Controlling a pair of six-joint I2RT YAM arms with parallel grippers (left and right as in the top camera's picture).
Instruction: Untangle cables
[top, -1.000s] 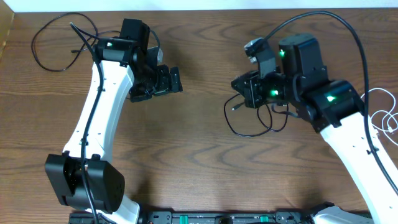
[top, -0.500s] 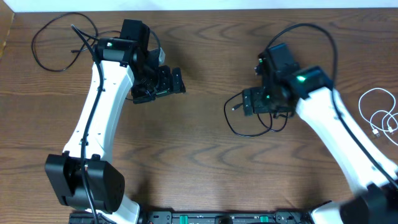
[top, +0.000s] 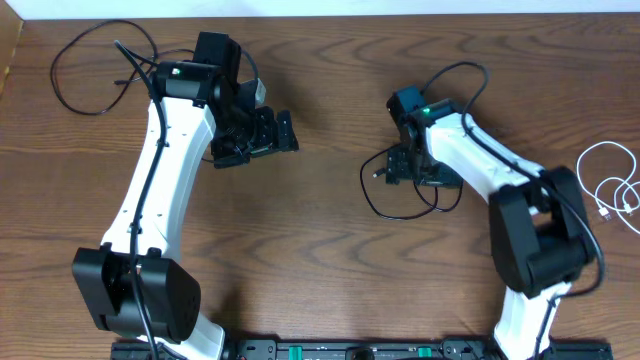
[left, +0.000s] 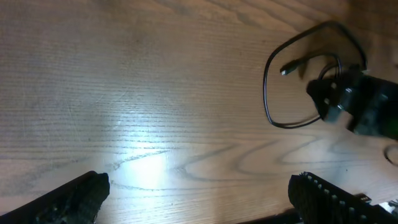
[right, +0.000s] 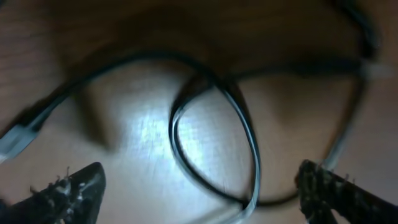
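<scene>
Overhead: 3 cables, all apart (2 black, 1 white). Black cable (top: 54, 72) far-left, second black cable (top: 364, 190) mid-right, white cable (top: 585, 160) at the bench's (top: 320, 280) right edge. Left arm bent right, left pincer (top: 268, 135) spread over bare wood. Right pincer (top: 402, 165) at the second black cable.
Left wrist: left pincer spread, empty.
Right wrist (blurry): right pincer spread, cable loop beneath, unpinched.

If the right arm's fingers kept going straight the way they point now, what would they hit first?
Most likely the black cable: its loop lies on the table, right between the open fingers in the right wrist view. The picture is blurry, so I cannot say how near it is.
</scene>
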